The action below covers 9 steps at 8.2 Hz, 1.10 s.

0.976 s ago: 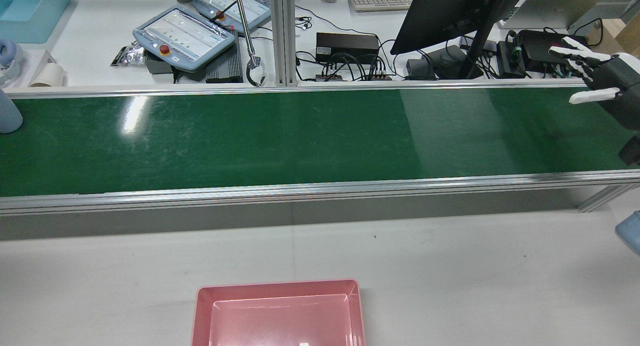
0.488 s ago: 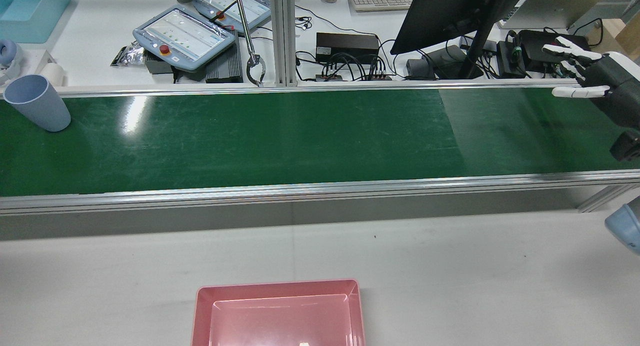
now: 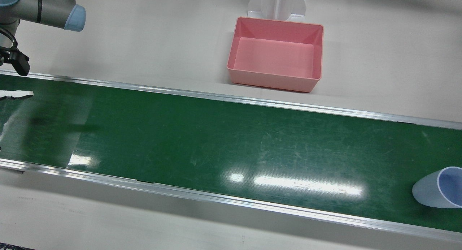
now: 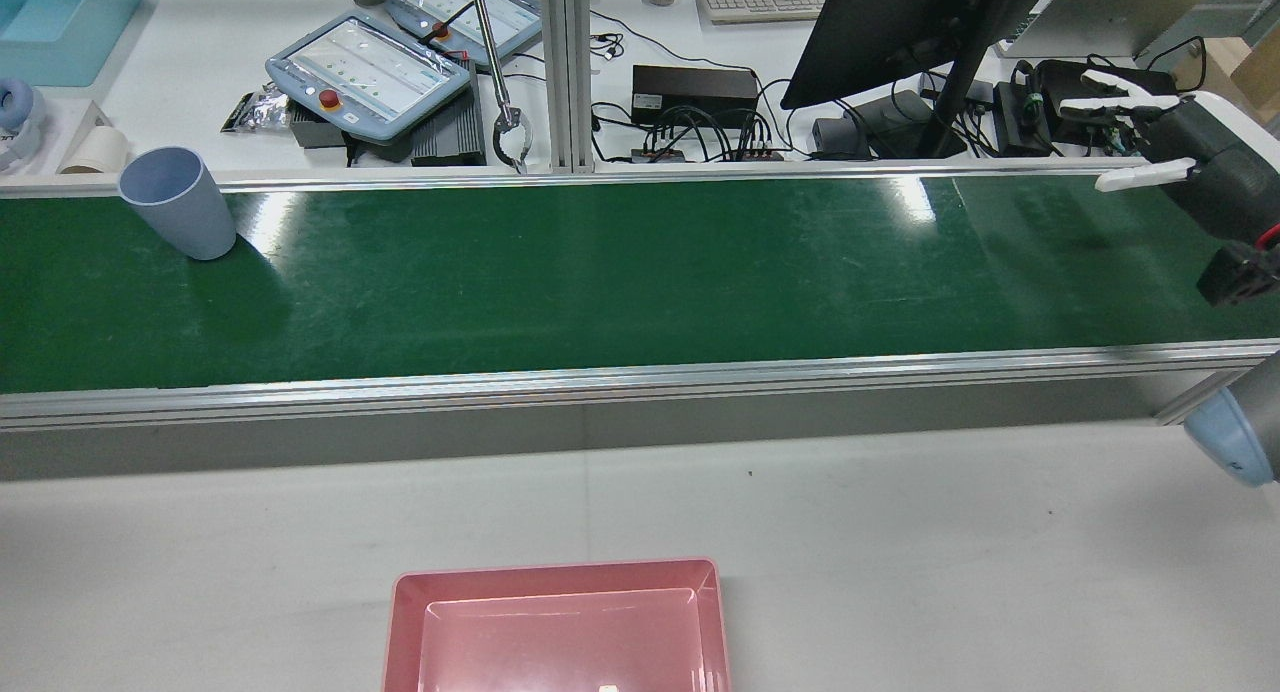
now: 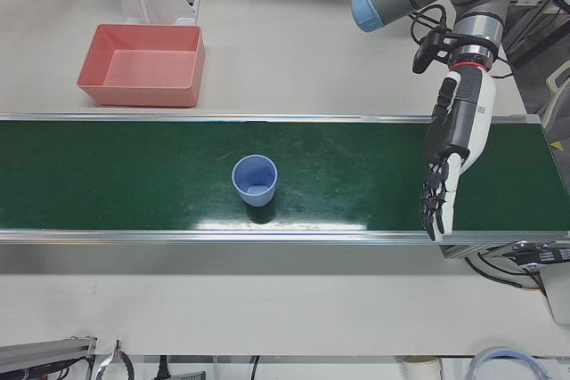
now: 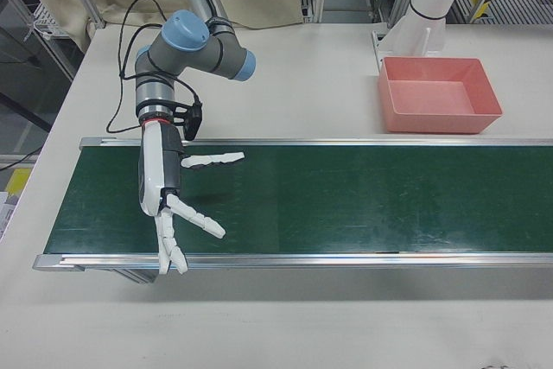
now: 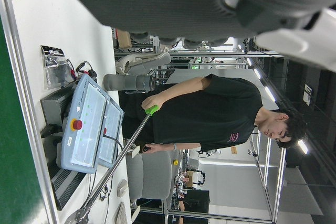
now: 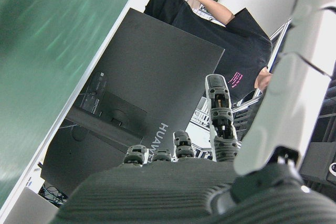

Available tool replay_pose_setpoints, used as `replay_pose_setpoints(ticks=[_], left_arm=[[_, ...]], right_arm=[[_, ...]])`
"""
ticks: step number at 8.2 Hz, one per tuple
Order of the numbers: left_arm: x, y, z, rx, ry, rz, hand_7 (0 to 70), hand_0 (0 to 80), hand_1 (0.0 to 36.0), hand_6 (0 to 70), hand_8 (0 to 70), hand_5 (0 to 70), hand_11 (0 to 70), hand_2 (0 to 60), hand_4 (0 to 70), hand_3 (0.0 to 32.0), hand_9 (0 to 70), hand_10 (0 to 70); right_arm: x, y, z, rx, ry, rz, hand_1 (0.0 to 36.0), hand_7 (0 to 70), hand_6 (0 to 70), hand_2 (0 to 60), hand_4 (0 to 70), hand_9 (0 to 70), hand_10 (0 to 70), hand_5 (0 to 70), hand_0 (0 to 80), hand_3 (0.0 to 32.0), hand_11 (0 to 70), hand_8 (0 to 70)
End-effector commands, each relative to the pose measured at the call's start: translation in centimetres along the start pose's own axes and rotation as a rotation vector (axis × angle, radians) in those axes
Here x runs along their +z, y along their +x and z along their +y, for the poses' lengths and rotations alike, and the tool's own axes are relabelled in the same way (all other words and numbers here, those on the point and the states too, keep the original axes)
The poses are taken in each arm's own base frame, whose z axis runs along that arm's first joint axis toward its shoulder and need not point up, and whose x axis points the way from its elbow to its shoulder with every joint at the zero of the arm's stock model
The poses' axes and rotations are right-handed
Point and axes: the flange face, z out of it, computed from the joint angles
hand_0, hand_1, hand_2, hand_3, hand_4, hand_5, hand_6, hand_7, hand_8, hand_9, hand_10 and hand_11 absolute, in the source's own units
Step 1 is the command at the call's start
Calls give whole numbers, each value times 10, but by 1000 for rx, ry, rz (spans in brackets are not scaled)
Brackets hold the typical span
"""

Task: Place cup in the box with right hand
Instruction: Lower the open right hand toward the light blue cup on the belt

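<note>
A light blue cup stands upright on the green conveyor belt, near its far left end in the rear view. It also shows in the front view and the left-front view. The pink box sits empty on the white table on the robot's side of the belt. My right hand is open, fingers spread, above the belt's right end, far from the cup; it shows clearly in the right-front view. My left hand is open, fingers straight, over the belt beyond the cup.
Behind the belt are two teach pendants, a monitor, cables and a long grabber stick held by a person. A white pedestal stands right behind the box.
The cup has travelled along the belt to the right in the rear view, from the frame's left edge inward. My right hand has moved a little farther back and left, staying open.
</note>
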Motion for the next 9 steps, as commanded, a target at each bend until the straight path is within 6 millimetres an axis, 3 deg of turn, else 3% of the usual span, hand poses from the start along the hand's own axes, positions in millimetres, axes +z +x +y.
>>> replay_pose_setpoints(ticks=[1, 2, 3, 4, 6, 7, 8, 9], left_arm=[[0, 0, 0, 0, 0, 0, 0, 0, 0, 0, 0, 0, 0, 0, 0, 0, 0, 0], [0, 0, 0, 0, 0, 0, 0, 0, 0, 0, 0, 0, 0, 0, 0, 0, 0, 0], [0, 0, 0, 0, 0, 0, 0, 0, 0, 0, 0, 0, 0, 0, 0, 0, 0, 0], [0, 0, 0, 0, 0, 0, 0, 0, 0, 0, 0, 0, 0, 0, 0, 0, 0, 0], [0, 0, 0, 0, 0, 0, 0, 0, 0, 0, 0, 0, 0, 0, 0, 0, 0, 0], [0, 0, 0, 0, 0, -2, 0, 0, 0, 0, 0, 0, 0, 0, 0, 0, 0, 0], [0, 0, 0, 0, 0, -2, 0, 0, 0, 0, 0, 0, 0, 0, 0, 0, 0, 0], [0, 0, 0, 0, 0, -2, 0, 0, 0, 0, 0, 0, 0, 0, 0, 0, 0, 0]], right_arm=[[5, 4, -2, -2, 3, 6, 134, 144, 40, 120, 181, 40, 31, 42, 485, 0, 60, 2], [5, 5, -2, -5, 3, 8, 124, 144, 40, 84, 192, 42, 32, 42, 488, 0, 61, 3], [4, 6, -2, -5, 3, 9, 132, 144, 40, 119, 180, 42, 31, 42, 483, 0, 60, 3], [3, 6, -3, -6, 4, 10, 150, 143, 40, 198, 157, 42, 30, 41, 474, 0, 58, 3], [4, 5, -1, -4, 1, 9, 124, 143, 40, 86, 190, 42, 29, 42, 487, 0, 57, 4], [4, 7, -1, -5, 0, 11, 133, 145, 40, 127, 175, 43, 29, 42, 483, 0, 57, 4], [4, 12, 1, -5, -3, 22, 124, 142, 39, 89, 182, 43, 29, 42, 485, 0, 57, 4], [3, 18, 2, -5, -3, 32, 158, 136, 38, 227, 126, 42, 30, 42, 472, 0, 59, 5]])
